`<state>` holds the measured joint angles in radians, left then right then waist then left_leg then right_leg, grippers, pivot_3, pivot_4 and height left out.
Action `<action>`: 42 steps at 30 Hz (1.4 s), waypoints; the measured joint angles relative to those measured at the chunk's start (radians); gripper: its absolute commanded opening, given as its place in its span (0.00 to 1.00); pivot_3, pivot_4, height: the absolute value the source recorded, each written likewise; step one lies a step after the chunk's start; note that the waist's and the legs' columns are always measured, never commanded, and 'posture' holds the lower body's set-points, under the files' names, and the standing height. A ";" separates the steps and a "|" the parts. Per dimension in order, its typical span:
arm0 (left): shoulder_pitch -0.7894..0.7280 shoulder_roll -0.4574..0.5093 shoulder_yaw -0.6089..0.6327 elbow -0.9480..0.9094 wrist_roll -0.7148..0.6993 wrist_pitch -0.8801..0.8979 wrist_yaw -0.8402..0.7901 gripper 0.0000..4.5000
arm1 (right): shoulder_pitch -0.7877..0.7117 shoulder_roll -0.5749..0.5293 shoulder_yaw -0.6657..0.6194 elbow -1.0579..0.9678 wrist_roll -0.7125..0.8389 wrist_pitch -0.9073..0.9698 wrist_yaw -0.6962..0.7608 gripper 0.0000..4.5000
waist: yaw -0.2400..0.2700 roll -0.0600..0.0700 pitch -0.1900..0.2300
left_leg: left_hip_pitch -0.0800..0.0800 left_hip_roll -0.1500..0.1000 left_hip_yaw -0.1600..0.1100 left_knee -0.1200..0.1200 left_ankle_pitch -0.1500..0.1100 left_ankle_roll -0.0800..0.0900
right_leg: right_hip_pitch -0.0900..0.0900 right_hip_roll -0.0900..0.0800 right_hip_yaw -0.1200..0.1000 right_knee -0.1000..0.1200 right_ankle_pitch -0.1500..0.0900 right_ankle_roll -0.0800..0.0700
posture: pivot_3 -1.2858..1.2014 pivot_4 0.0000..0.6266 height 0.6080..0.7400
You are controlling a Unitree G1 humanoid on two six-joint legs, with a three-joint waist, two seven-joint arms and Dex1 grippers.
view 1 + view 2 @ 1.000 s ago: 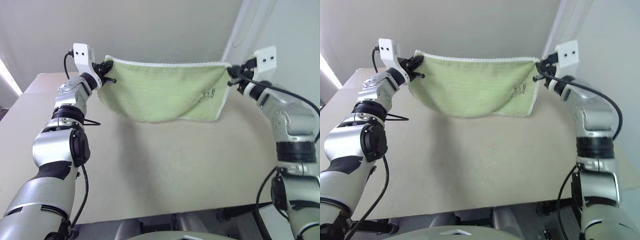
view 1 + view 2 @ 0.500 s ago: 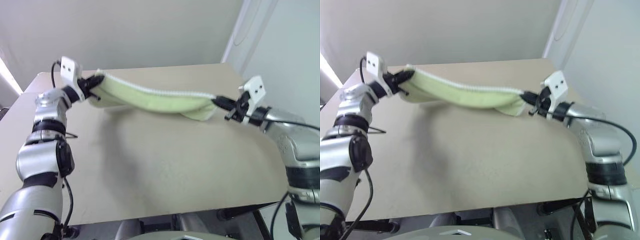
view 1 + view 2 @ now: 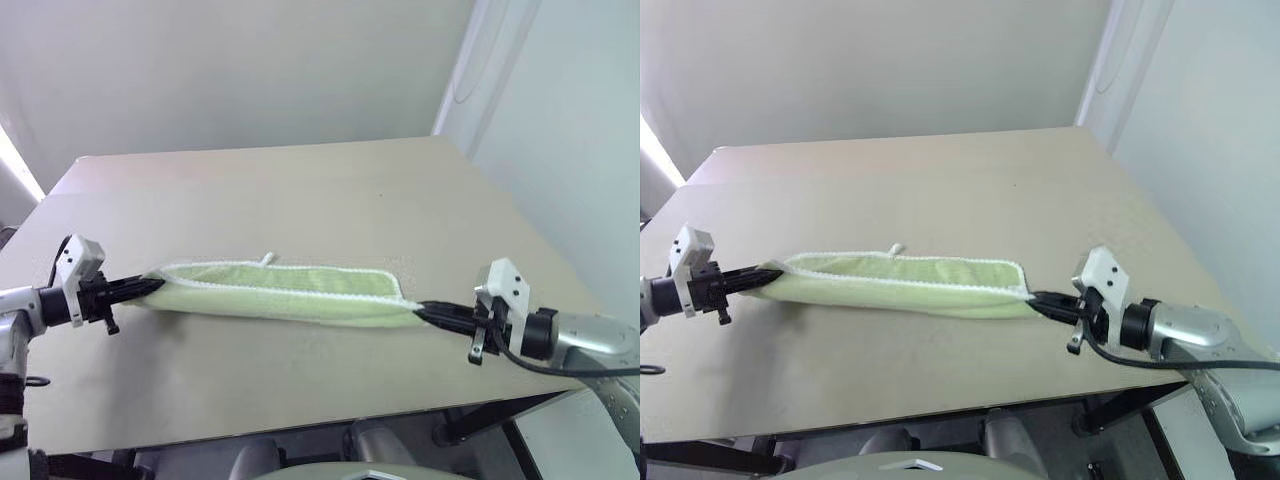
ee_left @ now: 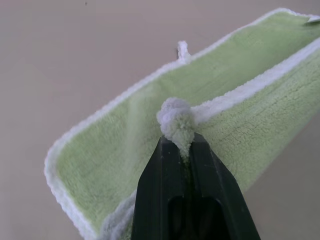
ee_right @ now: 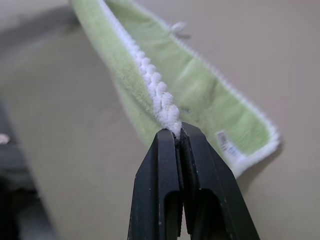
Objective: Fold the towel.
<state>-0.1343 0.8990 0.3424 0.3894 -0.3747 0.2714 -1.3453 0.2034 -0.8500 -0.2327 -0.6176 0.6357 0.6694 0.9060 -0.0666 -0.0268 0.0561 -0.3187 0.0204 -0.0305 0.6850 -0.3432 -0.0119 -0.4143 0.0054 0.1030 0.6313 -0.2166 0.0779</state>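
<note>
Low in the frame, your left gripper and right gripper each pinch a corner of the towel, stretched doubled across the table between them

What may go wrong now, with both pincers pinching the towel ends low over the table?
1. The left pincer grips only a small bunched corner of the towel; it may slip out.
2. The right pincer bites just the white edging, so the layers may shift.
3. Released unevenly, the fold may land crooked on the table.
</note>
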 measured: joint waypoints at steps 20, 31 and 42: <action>-0.124 -0.077 -0.035 0.098 -0.003 0.018 0.226 0.00 | -0.275 0.093 0.175 0.247 -0.131 -0.021 -0.124 0.00 | -0.001 0.000 0.000 | -0.006 0.000 0.004 -0.005 0.000 0.000 | -0.010 0.001 -0.001 -0.001 0.000 -0.001 | 0.52 0.00 0.79; -0.265 -0.155 -0.142 0.404 0.119 -0.120 0.317 0.00 | -0.424 0.211 0.311 0.481 -0.273 -0.068 -0.195 0.00 | -0.001 -0.001 0.000 | -0.006 -0.001 0.004 -0.004 0.000 0.000 | -0.009 0.001 0.000 0.000 0.000 -0.001 | 0.52 0.00 0.79; -0.352 -0.176 -0.158 0.558 0.169 -0.242 0.386 0.55 | -0.496 0.269 0.325 0.620 -0.358 -0.095 -0.240 0.56 | -0.003 -0.001 0.000 | -0.007 -0.001 0.003 -0.004 0.000 0.000 | -0.010 0.001 0.000 0.000 0.001 -0.001 | 0.52 0.00 0.79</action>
<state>-0.4860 0.7228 0.1844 0.9471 -0.2053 0.0299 -0.9597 -0.2929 -0.5808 0.0921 0.0028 0.2782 0.5740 0.6657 -0.0697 -0.0275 0.0559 -0.3255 0.0190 -0.0273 0.6810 -0.3432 -0.0115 -0.4242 0.0062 0.1029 0.6314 -0.2157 0.0771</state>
